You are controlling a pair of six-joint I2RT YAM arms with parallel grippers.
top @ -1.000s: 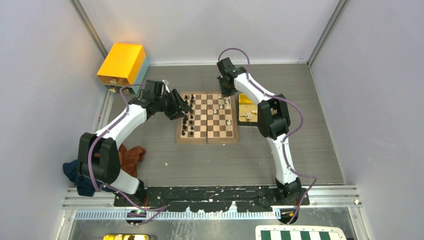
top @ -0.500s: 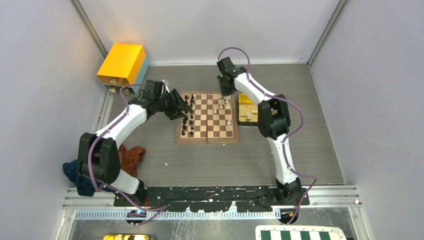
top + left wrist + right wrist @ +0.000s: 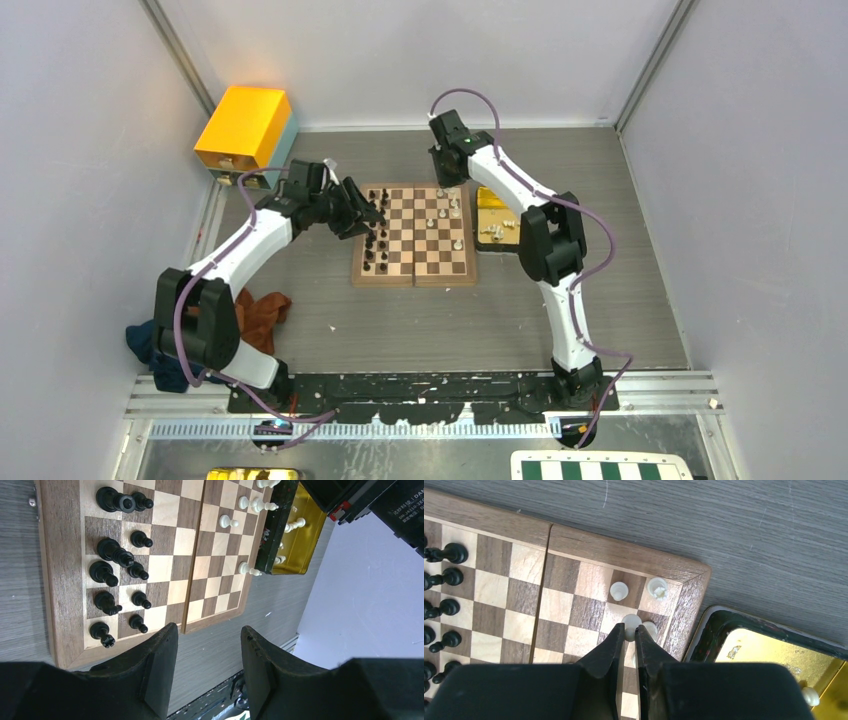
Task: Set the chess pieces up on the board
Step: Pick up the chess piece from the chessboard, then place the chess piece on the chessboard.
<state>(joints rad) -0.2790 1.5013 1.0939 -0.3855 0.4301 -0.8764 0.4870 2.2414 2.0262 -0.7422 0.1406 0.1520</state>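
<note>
The wooden board (image 3: 435, 262) lies mid-table. Black chess pieces (image 3: 114, 555) stand in two files along its left side, with nearly all the visible squares of those files filled. A few cream-white chess pieces (image 3: 619, 590) stand at the far right corner, and others (image 3: 248, 570) stand further along the right side. My right gripper (image 3: 629, 630) is over that corner, shut on a white piece (image 3: 631, 620) just above the squares, close beside another white piece (image 3: 651, 627). My left gripper (image 3: 209, 632) hovers at the board's left edge, open and holding nothing.
A gold tray (image 3: 492, 205) holding several white pieces (image 3: 295, 525) touches the board's right edge. A yellow box (image 3: 245, 125) stands at the far left corner. Crumpled cloths (image 3: 258, 315) lie near the left arm's base. A green-and-white checkered board (image 3: 600, 467) sits past the near rail.
The right arm has shifted slightly, its wrist edging toward the far left. The left arm and both grippers' openings look the same.
</note>
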